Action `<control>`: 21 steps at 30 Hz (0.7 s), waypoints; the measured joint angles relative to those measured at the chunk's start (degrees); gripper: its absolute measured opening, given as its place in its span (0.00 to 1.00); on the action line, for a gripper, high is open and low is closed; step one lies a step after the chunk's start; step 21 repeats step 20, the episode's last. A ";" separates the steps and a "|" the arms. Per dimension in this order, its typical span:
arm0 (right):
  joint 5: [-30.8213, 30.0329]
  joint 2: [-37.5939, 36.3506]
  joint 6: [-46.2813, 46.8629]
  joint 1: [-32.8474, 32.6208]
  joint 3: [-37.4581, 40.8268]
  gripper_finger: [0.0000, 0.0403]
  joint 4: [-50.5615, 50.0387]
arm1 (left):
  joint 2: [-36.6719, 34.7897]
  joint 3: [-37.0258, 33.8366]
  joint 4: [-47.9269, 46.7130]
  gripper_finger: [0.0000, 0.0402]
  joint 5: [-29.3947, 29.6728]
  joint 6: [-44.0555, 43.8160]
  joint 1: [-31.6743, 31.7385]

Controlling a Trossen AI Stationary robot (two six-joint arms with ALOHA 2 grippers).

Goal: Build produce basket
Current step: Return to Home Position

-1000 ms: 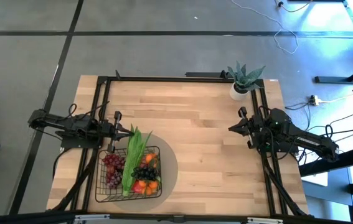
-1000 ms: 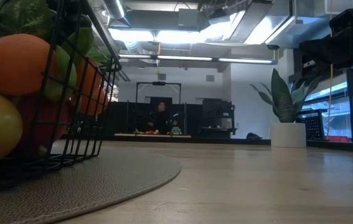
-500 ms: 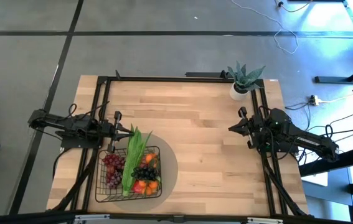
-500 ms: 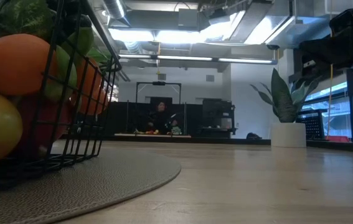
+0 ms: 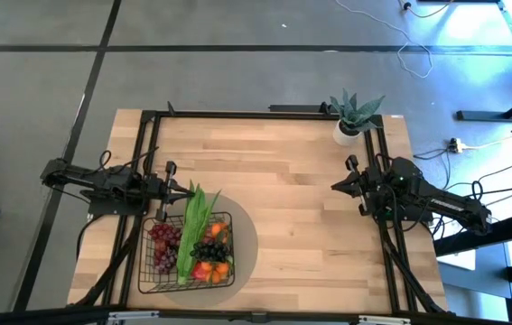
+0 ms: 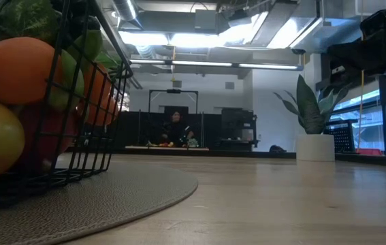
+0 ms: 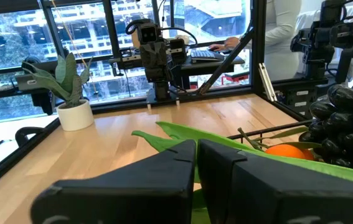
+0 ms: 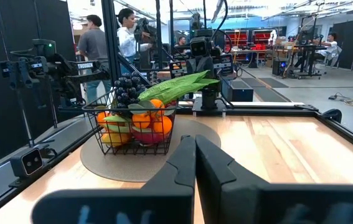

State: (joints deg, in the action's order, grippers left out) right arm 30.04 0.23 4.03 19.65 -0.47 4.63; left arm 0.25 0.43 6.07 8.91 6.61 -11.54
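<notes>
Right now your basket (image 5: 144,271) sits on a round mat (image 5: 249,236) at the table's left side, low in the high view, filled with the produce (image 5: 194,246). Your left gripper (image 5: 186,191) hangs just beyond it, fingers clenched at the tip of the long green bunch. Your right gripper (image 5: 337,186) is at the right edge, clenched and empty.

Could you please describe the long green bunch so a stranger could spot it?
On the table, find the black wire basket by the left arm. The bunch lies across it, overhanging its rim: the only long green thing among round fruit.
</notes>
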 joint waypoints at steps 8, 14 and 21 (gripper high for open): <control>-0.01 0.00 0.00 -0.01 0.00 0.00 0.00 | 0.00 0.00 0.00 0.00 0.00 -0.01 0.00; -0.01 0.00 0.00 -0.01 0.00 0.00 0.01 | 0.00 0.00 0.00 0.03 0.00 0.00 -0.01; 0.00 0.00 0.00 0.01 0.00 0.00 0.01 | 0.00 0.00 0.00 0.05 0.00 0.00 0.01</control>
